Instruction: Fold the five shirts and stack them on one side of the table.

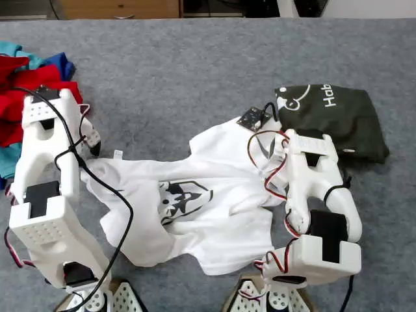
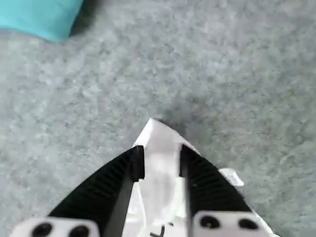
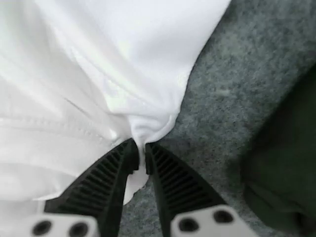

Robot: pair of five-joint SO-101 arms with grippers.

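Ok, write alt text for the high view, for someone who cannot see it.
A crumpled white T-shirt with a dark graphic lies on a grey felt table, pinched at one edge by the right gripper, with the left gripper part open at the opposite edge. A folded dark green shirt lies beside the right gripper; a red, blue and teal shirt pile sits by the left.

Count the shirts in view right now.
5. White shirt spread in the centre; dark green shirt folded at the high view's right; red shirt, teal shirt and blue shirt heaped at its left edge. The heap may hide more.
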